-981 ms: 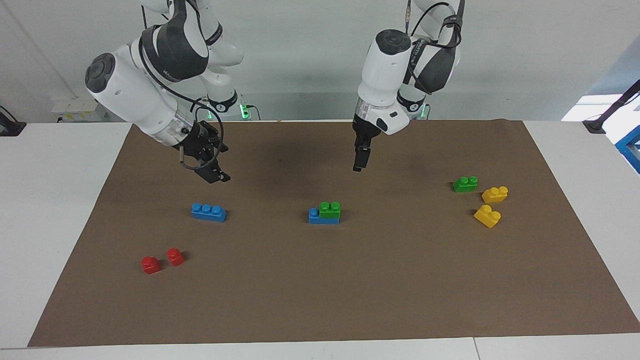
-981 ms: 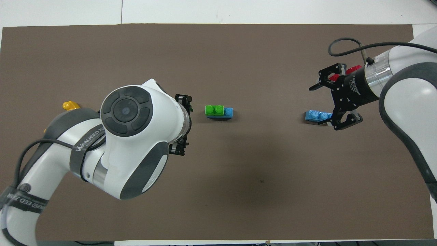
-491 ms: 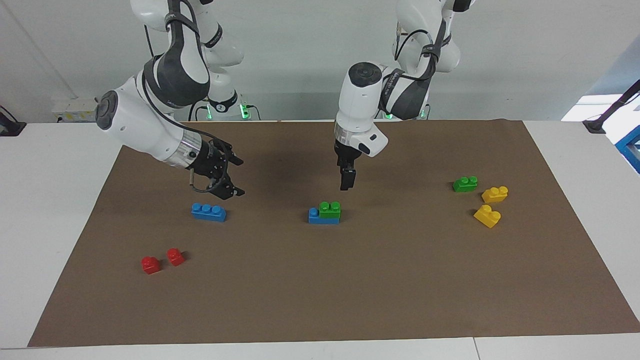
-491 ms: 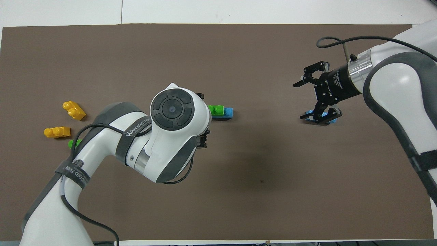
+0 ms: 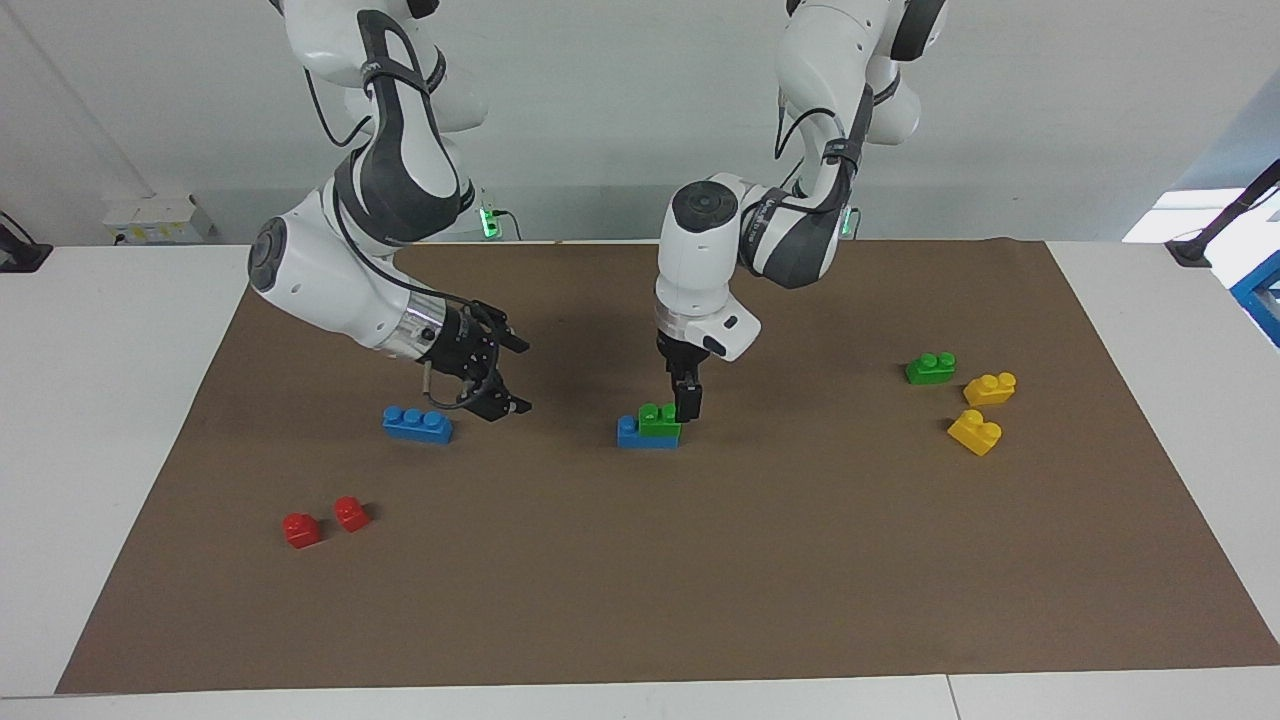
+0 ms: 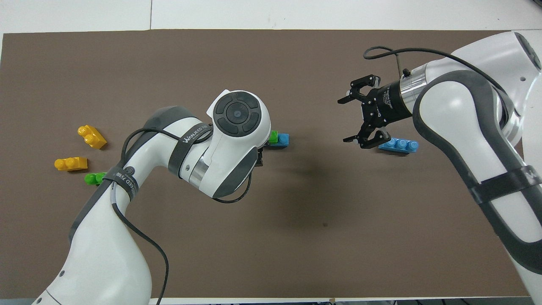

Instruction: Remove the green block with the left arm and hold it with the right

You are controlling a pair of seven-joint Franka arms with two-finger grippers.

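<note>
At frame centre, the green block (image 5: pixel 660 419) looks light, rigid and slick; pinch its flat sides. Your left gripper (image 5: pixel 688 404) and right gripper (image 5: pixel 497 372) are both spread, empty.

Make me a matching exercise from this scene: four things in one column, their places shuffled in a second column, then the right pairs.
Things:
1. stacked green block
2. loose green block
3. red blocks
4. right hand

Places:
A. toward the left arm's end of the mat, beside the yellow blocks
B. on the middle blue block, left hand at its end
C. over the mat, beside the lone blue block
D. toward the right arm's end, farthest from the robots

Pairs: 1-B, 2-A, 3-D, 4-C
</note>
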